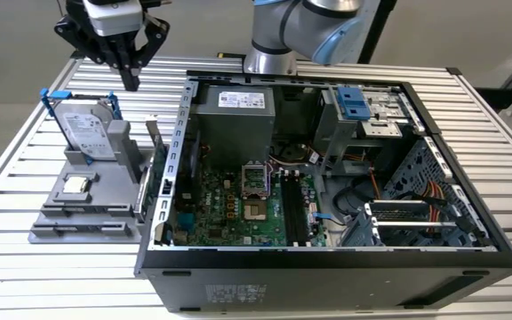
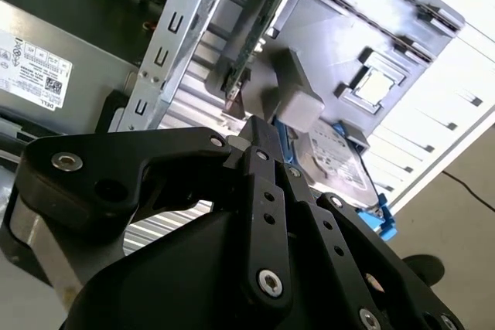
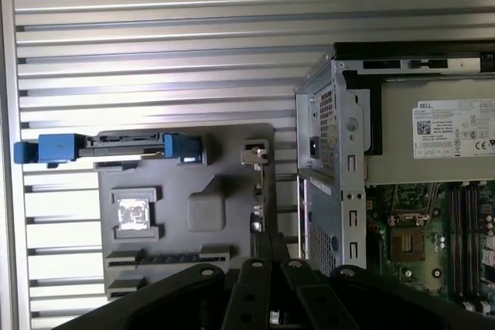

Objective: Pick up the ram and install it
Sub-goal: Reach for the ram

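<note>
**Gripper hangs over the holder, holding nothing**

The gripper [image 1: 131,81] hangs above the grey holder [image 1: 61,228]. Its fingers are pinched close together with nothing between them.

In the second wrist view the ram [image 2: 263,21] is well past the fingertips. It stands on its long edge in a slot of the holder, at the end away from the drive. I think it stands up like that so its thin top edge is free to be pinched.

Also on the holder are the drive [image 1: 87,133] (standing too, in a blue frame) and the small chip [image 1: 78,185], lying flat.

The case lies open on the table [image 1: 16,280]. That way the black slots [image 1: 293,207] face up, and they look bare.
</note>
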Motion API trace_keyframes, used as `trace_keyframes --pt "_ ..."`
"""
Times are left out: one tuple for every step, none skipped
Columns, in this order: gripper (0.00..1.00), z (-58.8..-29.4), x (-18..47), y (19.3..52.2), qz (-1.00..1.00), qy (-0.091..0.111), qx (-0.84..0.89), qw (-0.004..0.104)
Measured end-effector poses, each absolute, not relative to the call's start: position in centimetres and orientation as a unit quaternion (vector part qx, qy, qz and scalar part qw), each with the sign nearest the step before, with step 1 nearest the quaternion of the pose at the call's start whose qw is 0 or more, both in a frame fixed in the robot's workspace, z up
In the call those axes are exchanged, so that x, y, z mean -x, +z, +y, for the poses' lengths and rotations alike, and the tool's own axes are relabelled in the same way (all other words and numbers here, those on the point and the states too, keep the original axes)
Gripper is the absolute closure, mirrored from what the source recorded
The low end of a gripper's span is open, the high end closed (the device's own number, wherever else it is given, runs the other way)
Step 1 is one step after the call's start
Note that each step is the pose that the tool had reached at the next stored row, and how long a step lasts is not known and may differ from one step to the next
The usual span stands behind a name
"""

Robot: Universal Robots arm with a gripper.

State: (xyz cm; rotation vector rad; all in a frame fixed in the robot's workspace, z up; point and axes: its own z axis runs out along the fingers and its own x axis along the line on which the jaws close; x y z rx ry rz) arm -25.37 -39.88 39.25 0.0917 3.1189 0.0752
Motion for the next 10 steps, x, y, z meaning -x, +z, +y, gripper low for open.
trace_keyframes --pt "1.0 -39.88 25.45 39.25 0.999 0.024 -0.029 0.01" --pt "1.0 -39.88 25.54 39.25 0.999 0.024 -0.029 0.01" --pt "1.0 -39.88 25.63 39.25 0.999 0.024 -0.029 0.01" --pt "1.0 -39.88 25.72 39.25 0.999 0.024 -0.029 0.01" --pt "1.0 -39.88 25.83 39.26 0.999 0.024 -0.029 0.01" --pt "1.0 -39.88 25.93 39.25 0.999 0.024 -0.029 0.01" --pt "1.0 -39.88 26.03 39.25 0.999 0.024 -0.029 0.01" --pt "1.0 -39.88 26.12 39.25 0.999 0.024 -0.028 0.01" --pt "1.0 -39.88 26.22 39.25 0.999 0.024 -0.028 0.01" --pt "1.0 -39.88 26.31 39.25 0.999 0.024 -0.028 0.01"
